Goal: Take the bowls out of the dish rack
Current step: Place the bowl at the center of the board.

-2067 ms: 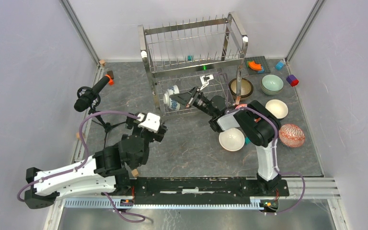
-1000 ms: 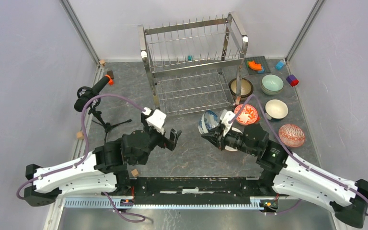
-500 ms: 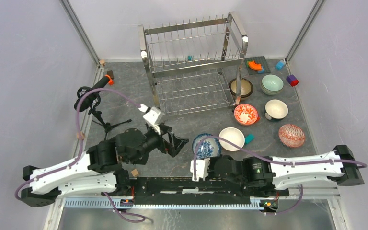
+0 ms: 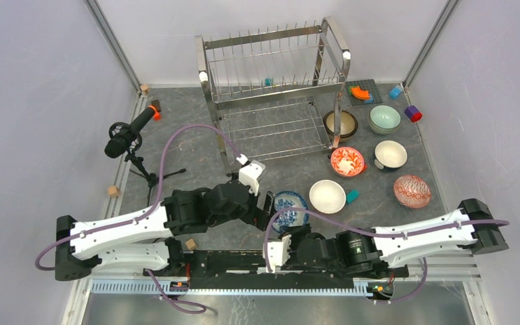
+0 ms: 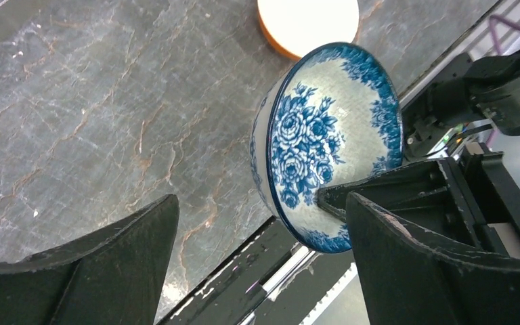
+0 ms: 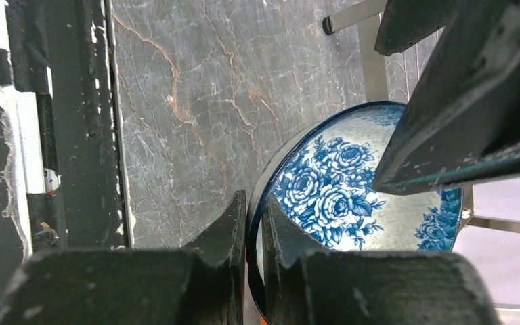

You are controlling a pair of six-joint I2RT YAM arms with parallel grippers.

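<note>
Right gripper (image 6: 254,223) clamped on rim of blue-and-white bowl (image 5: 318,135), left gripper (image 5: 257,213) wide open facing it, dish rack (image 4: 271,74) far behind

Dish rack (image 4: 274,88) at the table's (image 4: 176,135) rear, six bowls (image 4: 384,118) right of it, seventh bowl (image 4: 291,206) near the front.
</note>
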